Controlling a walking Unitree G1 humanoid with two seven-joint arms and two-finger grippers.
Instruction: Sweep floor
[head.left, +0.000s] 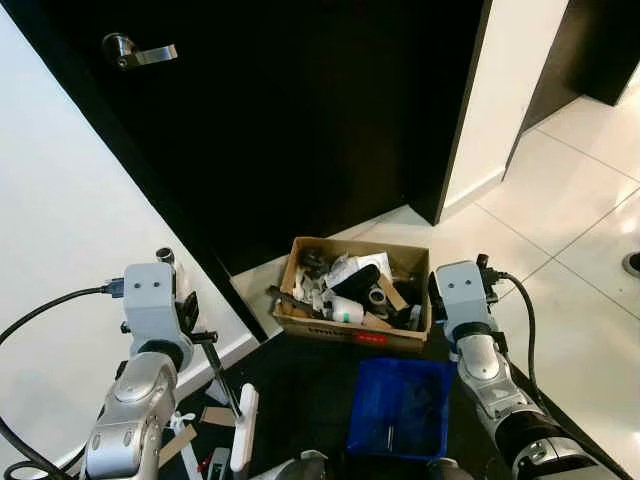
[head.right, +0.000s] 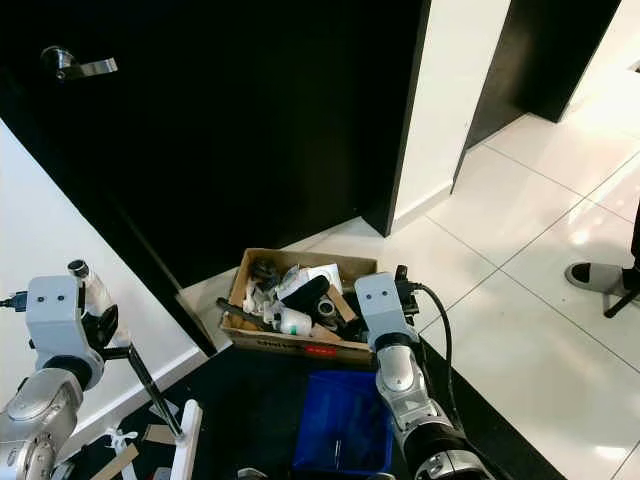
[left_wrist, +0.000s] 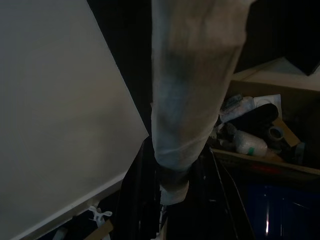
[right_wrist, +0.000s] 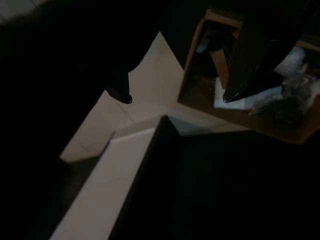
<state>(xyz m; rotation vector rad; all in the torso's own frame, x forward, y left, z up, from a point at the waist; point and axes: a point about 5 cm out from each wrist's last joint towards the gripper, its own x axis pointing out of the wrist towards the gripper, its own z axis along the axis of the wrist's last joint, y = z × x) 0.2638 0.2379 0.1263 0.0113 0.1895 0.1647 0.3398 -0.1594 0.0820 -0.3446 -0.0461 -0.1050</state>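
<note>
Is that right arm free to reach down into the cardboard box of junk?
Probably yes. The right tool hangs open just beside the cardboard box, whose top is open, and nothing stands between them. The blue bin sits lower, nearer the robot, out of the way.

No text can be read for sure. The cardboard box (head.left: 355, 300) carries dark print and a red label (head.left: 370, 338) on its front side, both too blurred to make out.
</note>
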